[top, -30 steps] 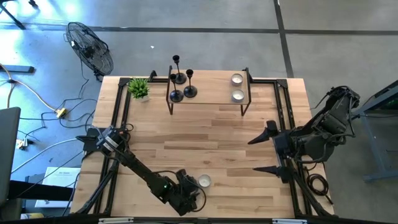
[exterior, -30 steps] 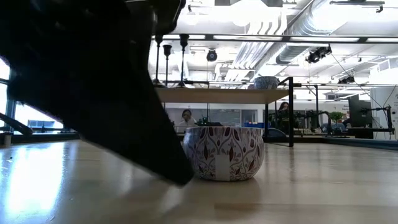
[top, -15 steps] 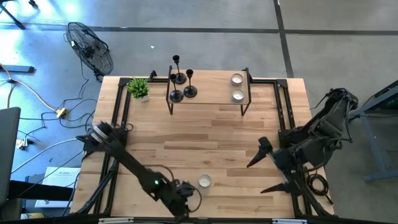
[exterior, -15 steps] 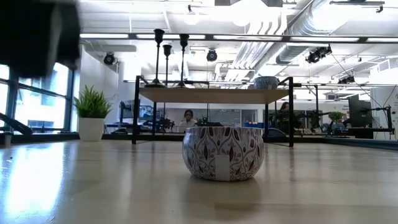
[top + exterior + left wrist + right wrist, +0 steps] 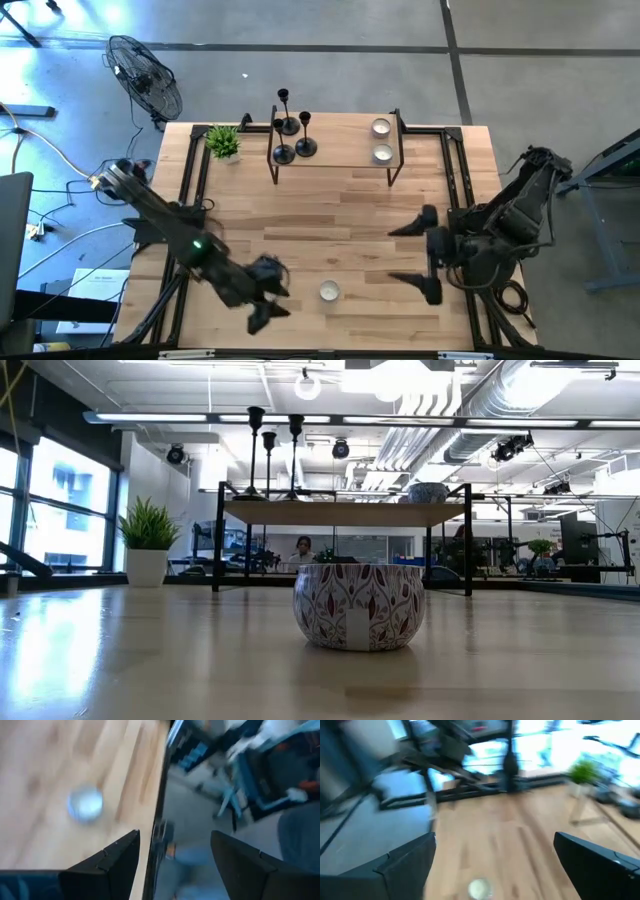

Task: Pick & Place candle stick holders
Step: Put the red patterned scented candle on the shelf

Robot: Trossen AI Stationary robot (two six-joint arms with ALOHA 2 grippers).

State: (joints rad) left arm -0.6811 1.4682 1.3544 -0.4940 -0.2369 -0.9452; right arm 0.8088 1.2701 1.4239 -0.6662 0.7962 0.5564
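Note:
Three black candle stick holders (image 5: 290,138) stand by their round bases on the left end of a raised wooden shelf (image 5: 340,150) at the far middle; they also show in the low view (image 5: 270,455). Two tealight cups (image 5: 382,140) sit on the shelf's right end. A third cup (image 5: 329,291), with a patterned wall (image 5: 360,605), stands on the table near the front edge. My left gripper (image 5: 272,298) is open and empty, left of that cup (image 5: 86,803). My right gripper (image 5: 412,255) is open and empty, right of the cup (image 5: 479,889).
A small potted plant (image 5: 223,141) stands at the far left corner, left of the shelf. Black frame rails (image 5: 455,170) run along the table's left and right sides. Bare wood lies between the shelf and the front cup. A fan (image 5: 145,75) stands on the floor beyond the table.
My left gripper has drawn back from right beside the front cup toward the table's left and has left the low view. My right gripper has swung a little toward the table's left. The cup has stayed in place.

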